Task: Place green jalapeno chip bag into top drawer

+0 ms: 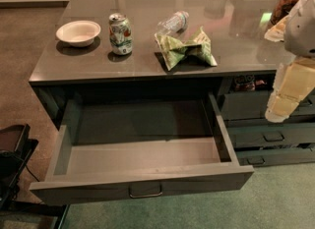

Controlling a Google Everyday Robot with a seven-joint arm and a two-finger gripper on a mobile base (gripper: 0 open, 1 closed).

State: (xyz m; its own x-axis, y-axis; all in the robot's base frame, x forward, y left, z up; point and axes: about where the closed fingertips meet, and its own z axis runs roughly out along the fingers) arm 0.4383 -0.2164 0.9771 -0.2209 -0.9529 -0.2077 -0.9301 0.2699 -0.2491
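Note:
The green jalapeno chip bag (187, 50) lies on the dark counter (147, 7) near its front edge, crumpled and pinched in the middle like a bow. The top drawer (142, 147) below it is pulled wide open and holds nothing; its flat front carries a small metal handle (145, 191). My gripper (281, 106) hangs at the right edge of the view, pale yellow under a white arm. It is to the right of the bag and the drawer, in front of the narrower drawers, and touches neither. It holds nothing that I can see.
A green-and-white soda can (120, 34), a clear water bottle (173, 22) lying on its side and a white bowl (78, 32) share the counter. Narrower stacked drawers (268, 135) are at the right. A dark object (12, 159) stands at the lower left.

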